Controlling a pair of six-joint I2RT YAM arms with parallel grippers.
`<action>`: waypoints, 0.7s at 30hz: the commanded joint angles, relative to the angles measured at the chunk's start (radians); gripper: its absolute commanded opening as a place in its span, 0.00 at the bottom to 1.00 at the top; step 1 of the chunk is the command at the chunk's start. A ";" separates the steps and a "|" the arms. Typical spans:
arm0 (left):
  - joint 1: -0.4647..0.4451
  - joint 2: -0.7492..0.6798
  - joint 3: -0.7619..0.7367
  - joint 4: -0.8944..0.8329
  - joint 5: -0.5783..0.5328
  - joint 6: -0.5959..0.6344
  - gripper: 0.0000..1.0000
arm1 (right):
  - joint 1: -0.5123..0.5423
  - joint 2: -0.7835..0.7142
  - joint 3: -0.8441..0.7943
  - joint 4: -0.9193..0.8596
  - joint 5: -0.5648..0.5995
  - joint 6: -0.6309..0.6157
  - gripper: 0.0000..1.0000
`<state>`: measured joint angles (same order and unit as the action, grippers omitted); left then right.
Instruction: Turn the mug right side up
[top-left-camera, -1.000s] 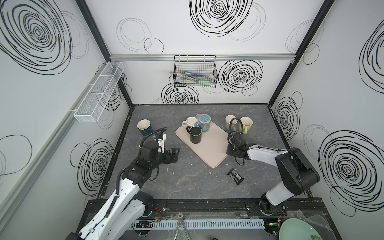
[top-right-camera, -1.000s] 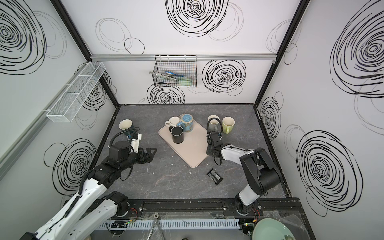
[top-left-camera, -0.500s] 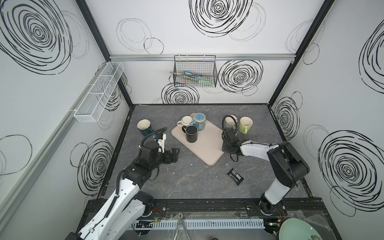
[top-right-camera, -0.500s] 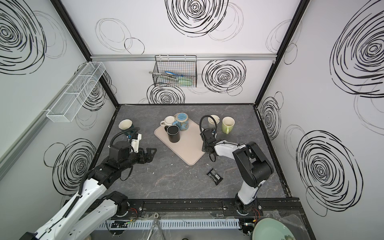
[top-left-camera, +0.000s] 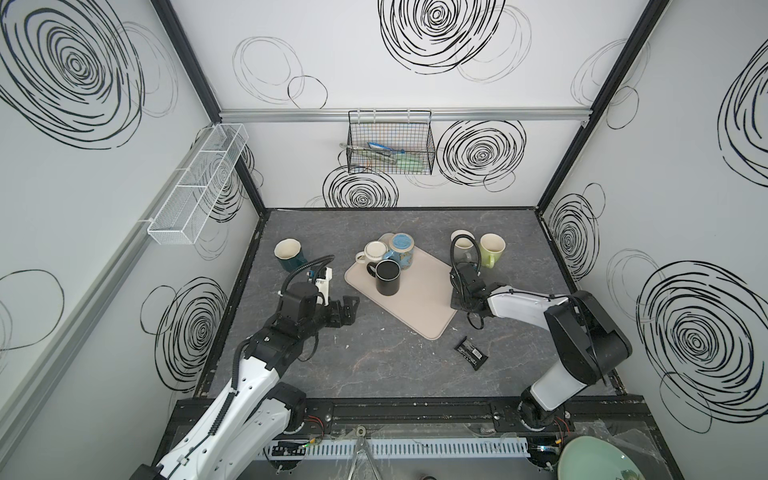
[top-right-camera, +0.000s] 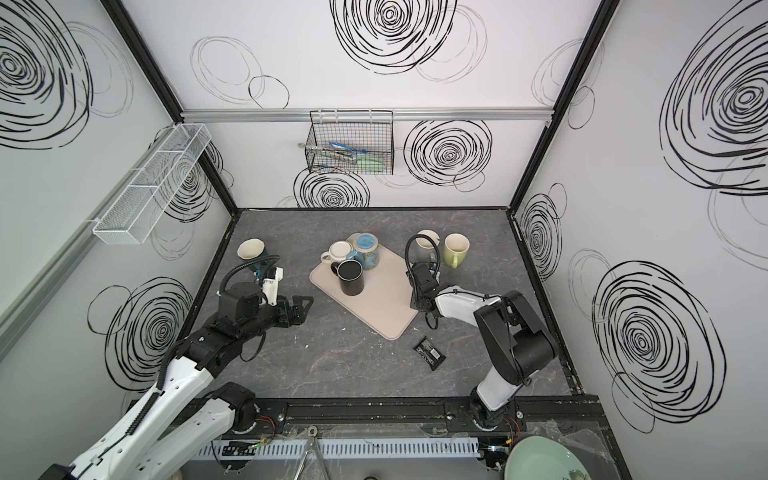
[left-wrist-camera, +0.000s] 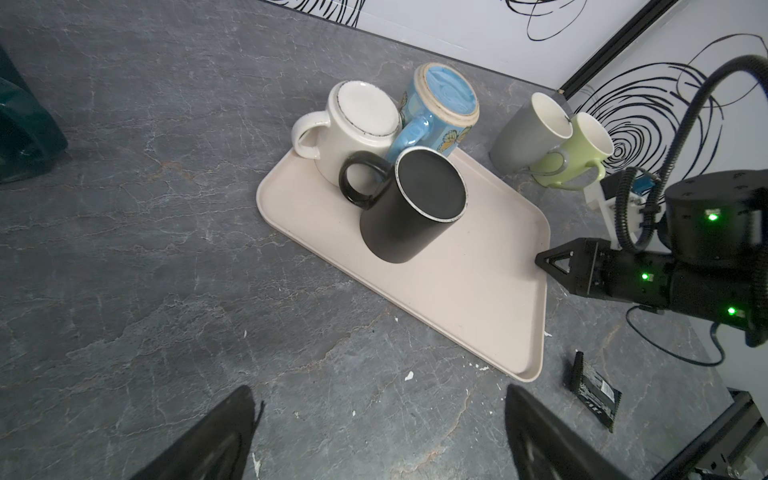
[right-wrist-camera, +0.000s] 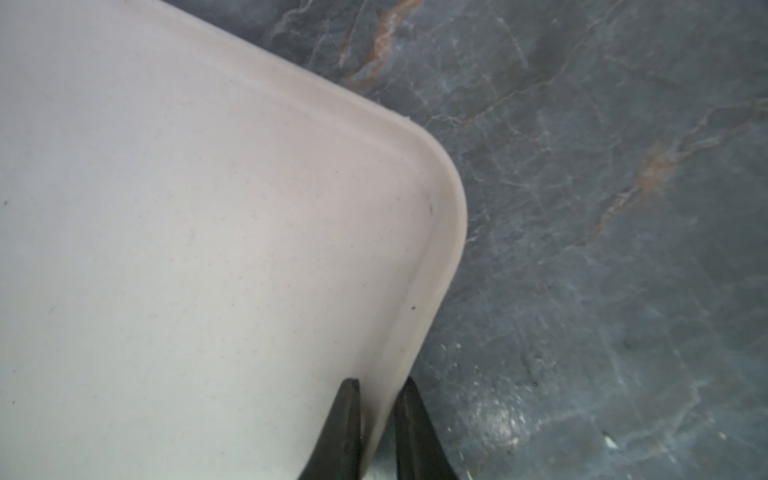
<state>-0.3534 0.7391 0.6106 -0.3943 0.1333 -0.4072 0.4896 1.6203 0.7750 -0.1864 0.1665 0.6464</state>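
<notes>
A robot laboratory test cell is indicated: a marbled counter (top-left-camera: 395, 374) is enclosed by white walls (top-left-camera: 374, 83) printed with black spirals and framed by black posts (top-left-camera: 598, 106). A left arm (top-left-camera: 249, 386) and a right arm (top-left-camera: 519, 305) are mounted on a front rail (top-left-camera: 415, 409).

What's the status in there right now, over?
Left gripper open, holding nothing. Right gripper shut on tray rim. White mug, blue mug, black mug bottoms-up on tray, none turned. Mugs bunched tight together.
</notes>
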 joint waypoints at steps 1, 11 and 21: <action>-0.008 -0.001 0.001 0.021 -0.009 -0.001 0.96 | 0.003 -0.036 -0.040 -0.144 0.036 -0.093 0.11; -0.008 0.000 -0.003 0.025 -0.006 -0.001 0.96 | -0.022 0.032 0.046 -0.150 0.040 -0.138 0.09; -0.011 0.000 -0.005 0.021 -0.016 -0.002 0.96 | 0.031 0.165 0.210 -0.143 0.081 -0.225 0.08</action>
<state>-0.3584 0.7406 0.6106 -0.3943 0.1295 -0.4088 0.4732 1.7550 0.9504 -0.2901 0.2428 0.5220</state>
